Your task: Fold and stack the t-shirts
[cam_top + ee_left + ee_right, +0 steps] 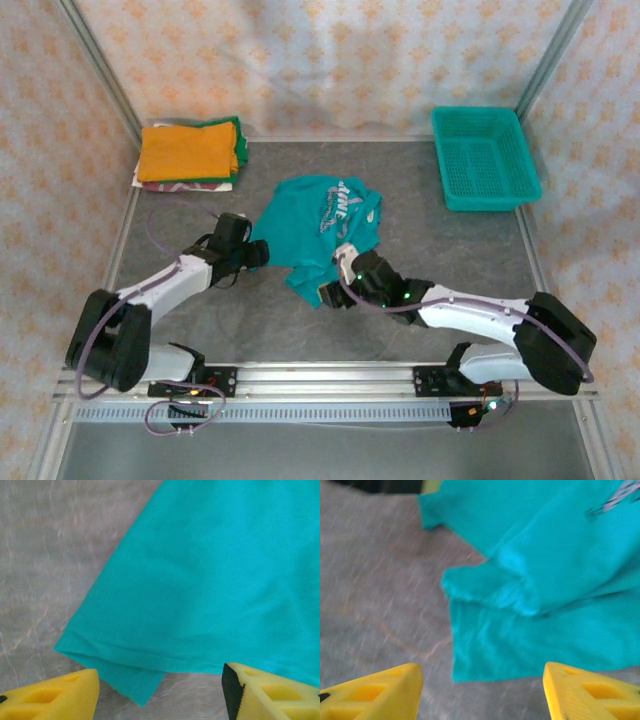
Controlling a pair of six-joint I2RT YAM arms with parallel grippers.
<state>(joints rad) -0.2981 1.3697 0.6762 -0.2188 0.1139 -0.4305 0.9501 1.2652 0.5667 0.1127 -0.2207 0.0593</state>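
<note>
Both end effectors stand open at the near side of the teal t-shirt (320,225), and neither of them holds cloth. In the top view the left end effector (256,252) is at the shirt's left edge and the right end effector (336,289) at its near corner.

In the left wrist view the left end effector (160,692) has its two yellow fingers (55,697) wide apart. A hemmed edge of the teal t-shirt (215,590) runs slanting down to a loose corner that lies flat on the counter (45,555) between them, a little ahead of the tips. To the left of this edge the counter is bare.

In the right wrist view, which is somewhat blurred, the right end effector (480,692) is open too. The teal t-shirt (555,565) ends in a straight lower edge just ahead of the fingers (590,695), and above it one folded flap sticks out to the left. Left of the cloth is grey counter.

The shirt lies crumpled near the middle of the counter (440,250), its white lettering facing up. The folded shirts are stacked in the far left corner: orange t-shirt (190,150) on top, green t-shirt (239,138) under it, patterned t-shirt (185,186) lowest. The teal basket (485,157) stands in the far right corner, well apart from the shirt. Free counter lies between the shirt and the basket, between the shirt and the stack, and along the near strip between the arms.
</note>
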